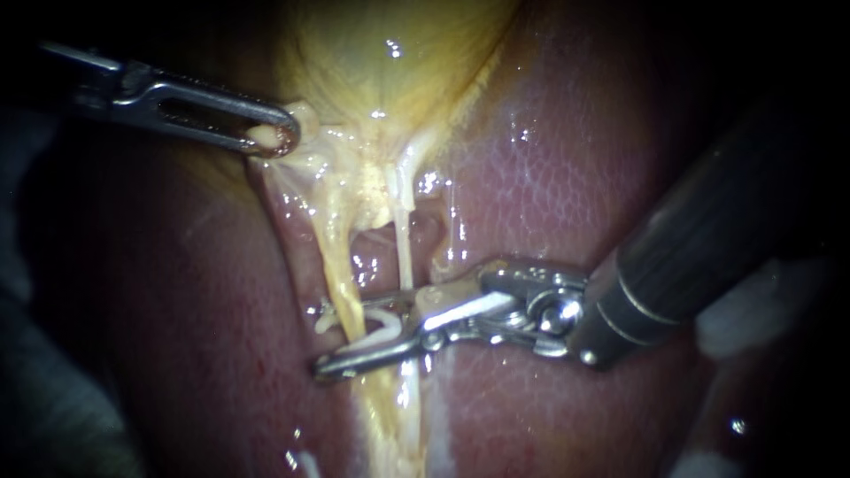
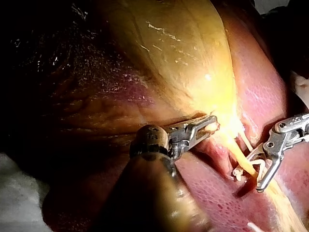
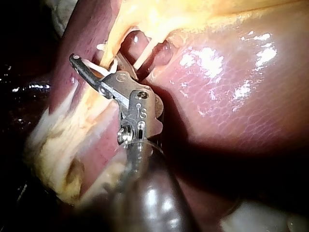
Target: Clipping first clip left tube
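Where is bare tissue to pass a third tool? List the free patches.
Free: liver between the right tube and the right instrument; liver below the left instrument, which grips the gallbladder, beside the left tube. Crowded: the tubes, where the right jaws hold a clip around the left tube.

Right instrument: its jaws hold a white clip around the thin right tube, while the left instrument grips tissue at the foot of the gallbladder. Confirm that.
One thing is wrong. The right instrument holds the clip around the thick yellow left tube, not the thin right tube, as the endoscope view shows. The left instrument does grip tissue at the foot of the gallbladder.
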You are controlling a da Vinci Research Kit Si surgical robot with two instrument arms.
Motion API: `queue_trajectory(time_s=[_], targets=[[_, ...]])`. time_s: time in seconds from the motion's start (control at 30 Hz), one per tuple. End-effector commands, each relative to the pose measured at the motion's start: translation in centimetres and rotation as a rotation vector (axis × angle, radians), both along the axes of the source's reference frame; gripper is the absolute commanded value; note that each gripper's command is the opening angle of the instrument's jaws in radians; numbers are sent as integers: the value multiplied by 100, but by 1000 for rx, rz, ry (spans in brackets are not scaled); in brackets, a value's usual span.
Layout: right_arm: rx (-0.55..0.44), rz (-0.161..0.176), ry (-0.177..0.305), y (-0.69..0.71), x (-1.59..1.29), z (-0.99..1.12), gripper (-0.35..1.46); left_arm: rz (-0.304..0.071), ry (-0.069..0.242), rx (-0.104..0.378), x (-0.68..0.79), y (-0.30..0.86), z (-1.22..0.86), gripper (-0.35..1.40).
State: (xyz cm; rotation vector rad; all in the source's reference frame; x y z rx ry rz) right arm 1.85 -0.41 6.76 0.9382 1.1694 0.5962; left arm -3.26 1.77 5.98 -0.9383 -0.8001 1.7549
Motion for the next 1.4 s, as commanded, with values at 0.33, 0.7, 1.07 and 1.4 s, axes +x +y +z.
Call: queue_trajectory(time_s=[0.33, 0.7, 1.07, 1.4], targets=[[5, 2, 20, -11, 12, -14, 50, 0, 0, 0, 0, 0, 0, -35], [21, -5, 44, -22, 19, -56, 50, 0, 0, 0, 0, 0, 0, -35], [37, -17, 62, -14, 15, -81, 40, 0, 0, 0, 0, 0, 1, -35], [43, -20, 66, -6, 3, -84, 9, 0, 0, 0, 0, 0, 0, -35]])
